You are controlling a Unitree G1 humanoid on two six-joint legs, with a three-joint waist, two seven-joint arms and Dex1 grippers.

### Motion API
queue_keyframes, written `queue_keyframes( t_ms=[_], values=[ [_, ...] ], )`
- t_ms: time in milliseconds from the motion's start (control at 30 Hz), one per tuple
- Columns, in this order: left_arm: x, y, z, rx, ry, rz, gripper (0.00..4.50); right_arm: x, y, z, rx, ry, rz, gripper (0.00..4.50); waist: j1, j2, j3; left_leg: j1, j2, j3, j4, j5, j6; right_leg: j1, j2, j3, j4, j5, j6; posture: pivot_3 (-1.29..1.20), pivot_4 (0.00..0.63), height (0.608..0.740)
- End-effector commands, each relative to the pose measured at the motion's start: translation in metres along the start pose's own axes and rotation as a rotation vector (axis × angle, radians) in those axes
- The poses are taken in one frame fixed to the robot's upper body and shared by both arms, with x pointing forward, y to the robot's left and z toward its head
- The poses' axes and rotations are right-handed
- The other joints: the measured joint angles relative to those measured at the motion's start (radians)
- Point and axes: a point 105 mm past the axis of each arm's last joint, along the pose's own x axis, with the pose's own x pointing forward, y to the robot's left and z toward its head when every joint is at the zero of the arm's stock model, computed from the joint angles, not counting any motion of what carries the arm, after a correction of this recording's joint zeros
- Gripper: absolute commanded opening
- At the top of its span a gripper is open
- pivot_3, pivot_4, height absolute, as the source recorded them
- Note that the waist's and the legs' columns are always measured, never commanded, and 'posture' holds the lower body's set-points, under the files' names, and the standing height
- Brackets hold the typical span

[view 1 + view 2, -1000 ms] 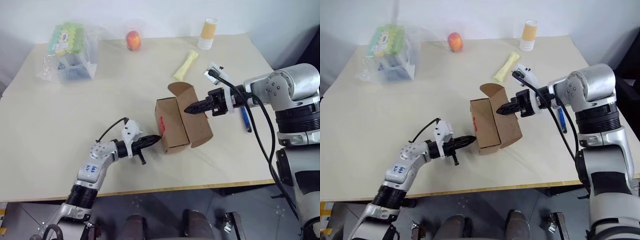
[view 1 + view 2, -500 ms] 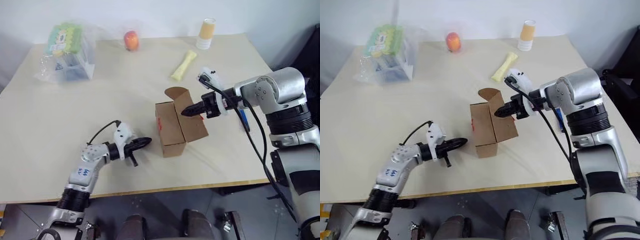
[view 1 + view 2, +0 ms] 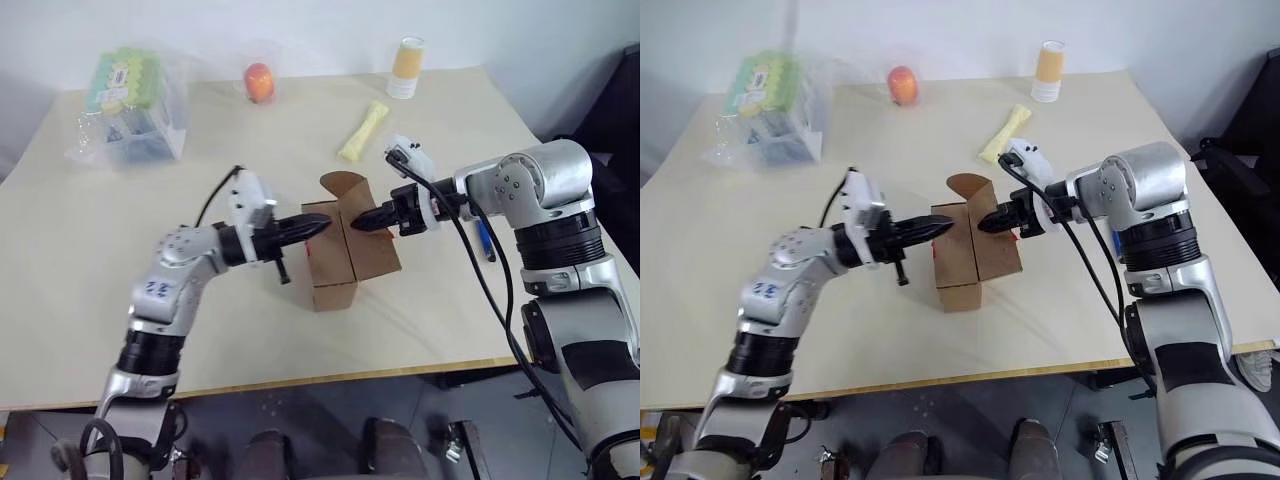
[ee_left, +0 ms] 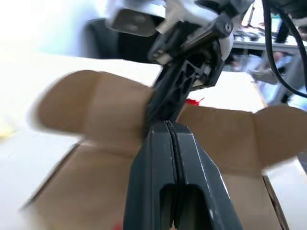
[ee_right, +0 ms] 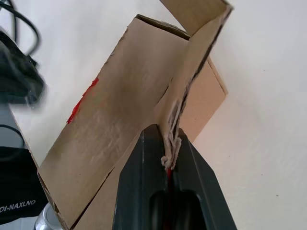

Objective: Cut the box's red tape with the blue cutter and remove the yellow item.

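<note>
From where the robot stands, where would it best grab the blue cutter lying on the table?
Probably across the middle of the blue cutter, coming from above with fingers on either long side. It lies flat and slim on the table, just beyond the right arm, so its ends offer little purchase.

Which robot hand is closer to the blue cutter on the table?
Right. The right gripper, pinching a flap of the box, is closer to the blue cutter. The left gripper is on the box's left side.

Right gripper (image 5: 171, 158) jaws pinching the box (image 5: 120, 129) flap edge, red tape (image 5: 82, 101) on the panel
</note>
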Motion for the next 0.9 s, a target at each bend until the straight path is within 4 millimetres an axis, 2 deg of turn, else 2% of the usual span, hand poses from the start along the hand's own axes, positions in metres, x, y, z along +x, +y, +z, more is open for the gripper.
queue_keyframes(
  t_ms=[33, 133, 400, 567, 700, 900],
  values=[
    [0.003, 0.001, -0.023, 0.031, 0.112, 0.006, 0.00, 0.003, 0.000, -0.007, 0.004, 0.020, -0.015, 0.03, -0.001, 0.000, 0.000, 0.000, 0.000, 0.000, 0.000, 0.000, 0.000, 0.000, 0.000, 0.000, 0.000, 0.000, 0.000, 0.00, 0.150, 0.740],
    [-0.002, 0.003, -0.029, 0.028, 0.139, 0.017, 0.00, -0.001, -0.001, -0.007, 0.005, 0.016, -0.019, 0.03, 0.003, 0.000, 0.000, 0.000, 0.000, 0.000, 0.001, 0.000, 0.000, 0.000, 0.000, 0.000, 0.000, 0.000, 0.000, 0.00, 0.150, 0.740],
    [-0.046, 0.016, -0.048, -0.078, 0.199, 0.125, 0.00, -0.029, -0.004, -0.005, -0.011, -0.004, -0.010, 0.03, 0.002, 0.000, 0.000, 0.000, 0.000, 0.000, 0.001, 0.000, 0.000, 0.000, 0.000, 0.001, 0.000, 0.000, 0.000, 0.00, 0.150, 0.740],
    [-0.063, 0.010, -0.053, -0.148, 0.187, 0.139, 0.00, -0.040, -0.005, -0.009, -0.011, -0.002, -0.007, 0.03, 0.005, 0.000, 0.000, 0.000, 0.000, 0.000, 0.002, 0.000, 0.000, 0.000, 0.000, 0.001, 0.001, 0.000, 0.000, 0.00, 0.150, 0.740],
    [-0.071, 0.003, -0.056, -0.172, 0.185, 0.147, 0.00, -0.041, -0.003, -0.017, -0.006, 0.005, 0.012, 0.03, 0.009, 0.000, 0.000, 0.000, 0.000, 0.000, 0.002, 0.000, 0.000, 0.000, 0.000, 0.001, 0.001, 0.000, 0.000, 0.00, 0.150, 0.740],
    [-0.072, -0.002, -0.056, -0.189, 0.183, 0.170, 0.00, -0.031, -0.003, -0.032, -0.050, 0.007, 0.009, 0.03, 0.017, -0.001, 0.001, -0.002, 0.000, 0.000, 0.002, 0.000, 0.000, 0.000, -0.001, 0.001, 0.000, 0.000, 0.000, 0.00, 0.150, 0.740]
  ],
)
